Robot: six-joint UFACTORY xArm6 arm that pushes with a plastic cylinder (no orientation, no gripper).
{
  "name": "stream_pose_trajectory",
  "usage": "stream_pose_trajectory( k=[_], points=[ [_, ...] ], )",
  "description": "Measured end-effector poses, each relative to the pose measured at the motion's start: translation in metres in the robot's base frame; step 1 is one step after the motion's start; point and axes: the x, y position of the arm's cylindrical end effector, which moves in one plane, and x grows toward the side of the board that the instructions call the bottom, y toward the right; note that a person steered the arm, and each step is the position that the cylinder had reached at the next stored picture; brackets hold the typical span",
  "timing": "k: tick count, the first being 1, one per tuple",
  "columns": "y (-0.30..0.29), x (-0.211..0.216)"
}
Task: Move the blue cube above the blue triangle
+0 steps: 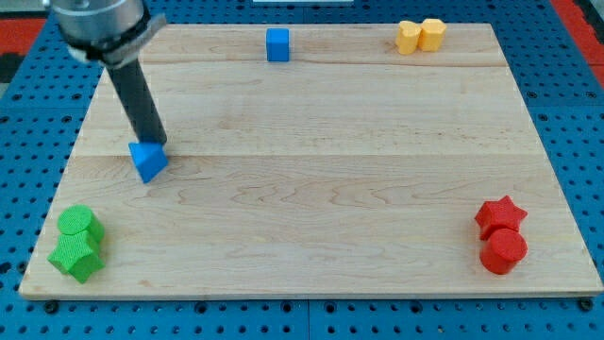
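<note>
From where I stand, the rod comes down at a slant from the view's top left, and my tip (pixel 156 142) sits right at the top edge of the blue triangle (pixel 148 161), touching it or very nearly so; the rod hides the exact contact, so I cannot tell which. There are no fingers on this arm at all, just the bare rod, so nothing is spread, pressed together or pinching anything. The blue cube (pixel 276 44), the thing to be moved, stands well apart at the view's top edge of the wooden counter (pixel 330 208), a little left of centre, untouched by the tip. Since the cube is meant to end up above the triangle, it seems to need a push toward the view's left and somewhat downward, which I judge calls for the tip to get round to the cube's right side first. The other blocks look parked out of the way in corners: 2 yellow blocks (pixel 420 36) touching at the top right, a red star (pixel 499 215) with a red cylinder (pixel 503 251) at the bottom right, and 2 green blocks (pixel 77 244) huddled at the bottom left, so the path across the top looks free.
</note>
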Motion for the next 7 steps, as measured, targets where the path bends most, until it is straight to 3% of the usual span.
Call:
stream_pose_trajectory(
  k=[3, 5, 7],
  points=[
    [-0.008, -0.018],
    [-0.026, 0.011],
    [0.006, 0.067]
  ],
)
